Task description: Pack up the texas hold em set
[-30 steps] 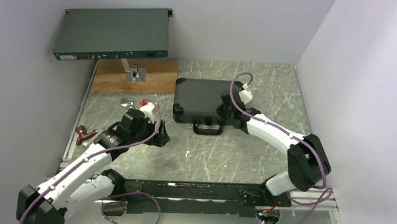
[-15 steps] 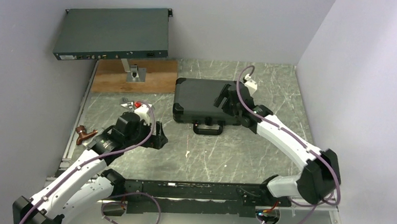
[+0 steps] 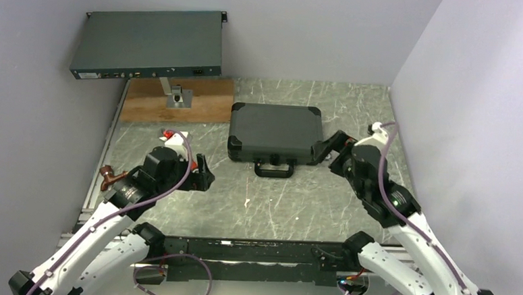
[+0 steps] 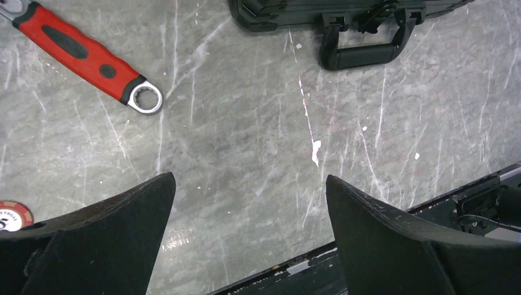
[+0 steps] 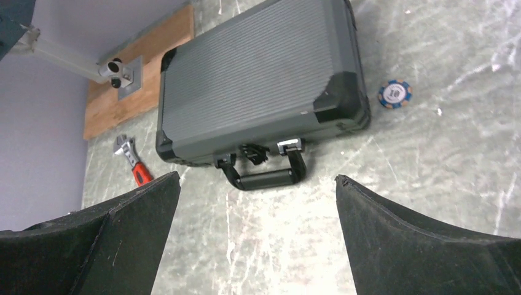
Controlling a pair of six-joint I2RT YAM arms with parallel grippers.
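The black case (image 3: pixel 273 133) of the texas hold em set lies closed on the table, its handle (image 3: pixel 274 168) toward me. My right gripper (image 3: pixel 329 151) hovers just off its right end, open and empty. In the right wrist view the case (image 5: pixel 252 86) and handle (image 5: pixel 265 178) lie ahead of the right gripper (image 5: pixel 257 176), with a blue striped chip (image 5: pixel 394 94) on the table by the case's right corner. My left gripper (image 3: pixel 200 175) is open over bare table, left of the handle. The left gripper (image 4: pixel 249 178) holds nothing. A red chip (image 4: pixel 12 215) lies beside its left finger.
A red-handled wrench (image 4: pixel 86 54) lies left of the case. A grey electronics box (image 3: pixel 149 47) hangs on the back left wall, above a wooden board (image 3: pixel 207 101) with a metal bracket (image 3: pixel 178 97). A small reddish-brown piece (image 3: pixel 112 177) sits at the table's left edge.
My right gripper left the case's lid, swung back to the right and opened. My left gripper opened wider and drew back a little toward the left.
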